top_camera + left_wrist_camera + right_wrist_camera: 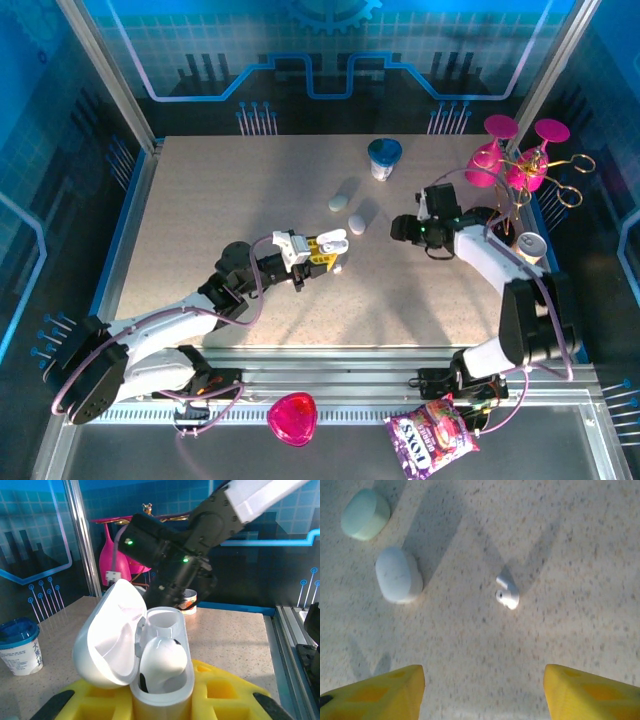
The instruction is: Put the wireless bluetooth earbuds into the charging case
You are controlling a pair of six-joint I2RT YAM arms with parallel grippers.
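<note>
Roughly half done, by the look of it. The left gripper (322,250) is clamped on the charging case (162,700), held up off the table (580,535) at mid-table, left of centre. The lid (107,645) is swung open to the left in the left wrist view. One seated earbud (161,662) is already in its socket. The socket beside it (162,625) looks empty, so I judge one bud is left to go in for this case.

The loose earbud (507,594) lies flat on the bare table, right of a closed white case (398,575) and a closed mint case (365,514), well apart from both. The right gripper (482,692) hangs over it with its fingers spread wide and nothing between them. It is not touching the bud, so the pick is not yet made.

Orientation:
- **Loose earbud:** it lies on its side. In the right wrist view the rounded head is toward the gripper and the short stem points away and slightly left. The long axis runs roughly between the two fingers rather than across them.
- **Seated earbud:** head up, stem hidden down in the case, so its long axis follows the case's upright axis.

Left to do: grasp the loose earbud, carry it left to the held case, turn it stem-down and seat it. Whether the lid then needs shutting I cannot tell.
</note>
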